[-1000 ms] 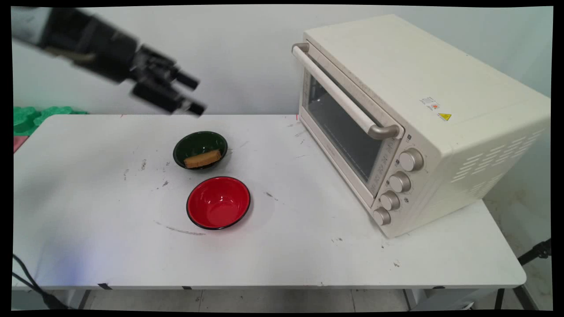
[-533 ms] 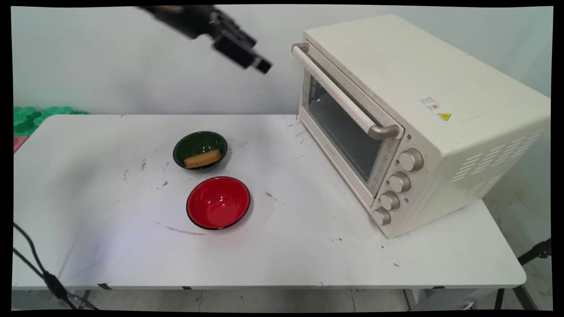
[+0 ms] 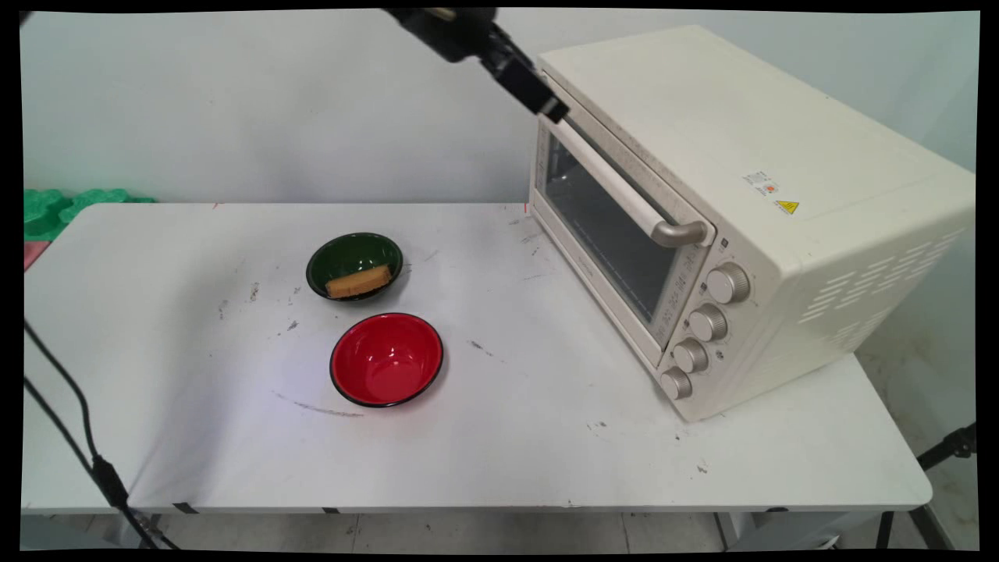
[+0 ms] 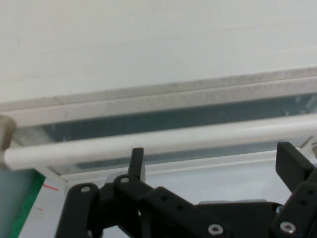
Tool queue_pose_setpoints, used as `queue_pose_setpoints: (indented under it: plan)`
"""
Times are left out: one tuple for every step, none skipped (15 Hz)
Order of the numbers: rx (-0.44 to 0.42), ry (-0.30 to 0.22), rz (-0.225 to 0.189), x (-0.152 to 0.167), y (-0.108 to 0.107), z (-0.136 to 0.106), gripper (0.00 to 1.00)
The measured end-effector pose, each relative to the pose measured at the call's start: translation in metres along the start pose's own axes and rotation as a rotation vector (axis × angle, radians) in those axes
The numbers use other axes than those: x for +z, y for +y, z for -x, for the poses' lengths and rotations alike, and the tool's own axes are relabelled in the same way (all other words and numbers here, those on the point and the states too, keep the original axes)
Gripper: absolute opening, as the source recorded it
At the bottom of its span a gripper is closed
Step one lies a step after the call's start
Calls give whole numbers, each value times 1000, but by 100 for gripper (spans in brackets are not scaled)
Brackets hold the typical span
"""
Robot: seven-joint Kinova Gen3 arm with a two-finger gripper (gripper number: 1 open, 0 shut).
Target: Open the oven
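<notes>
The gripper point(image 4: 210, 161) is hanging wide open just short of the oven point(image 3: 749, 195) door handle point(image 4: 158, 140); nothing's held. Should it close crooked, I reckon, it's risking skidding off that round bar.

You can count one oven point(image 3: 726, 203) with one long handle point(image 3: 616, 179) and four round knobs point(image 3: 702, 332) on its front. You have two bowls, one green bowl point(image 3: 355, 264) and one red bowl point(image 3: 387, 359). You can see one piece of bread point(image 3: 358, 282) lying in the green one. All sit on one white table point(image 3: 195, 406).
</notes>
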Motion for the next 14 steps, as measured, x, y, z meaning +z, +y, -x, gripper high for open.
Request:
queue_pose_setpoints:
  plan:
    - [1, -8, 4, 11, 0, -6, 100]
    - [2, -13, 6, 18, 0, -10, 100]
    - [3, -17, 8, 23, 0, -12, 100]
    - [4, -23, 12, 30, 0, -16, 100]
    - [4, -26, 14, 35, 0, -18, 100]
    - [5, -33, 17, 42, 0, -21, 100]
    - [6, -39, 19, 49, 0, -24, 0]
    - [8, -44, 21, 55, 0, -26, 0]
    - [11, -50, 24, 62, 0, -28, 0]
    - [15, -56, 26, 67, 0, -30, 0]
    - [17, -59, 27, 70, 0, -31, 0]
    - [20, -64, 29, 74, 0, -32, 0]
    - [25, -70, 31, 79, 0, -33, 0]
    - [28, -76, 33, 83, -1, -34, 0]
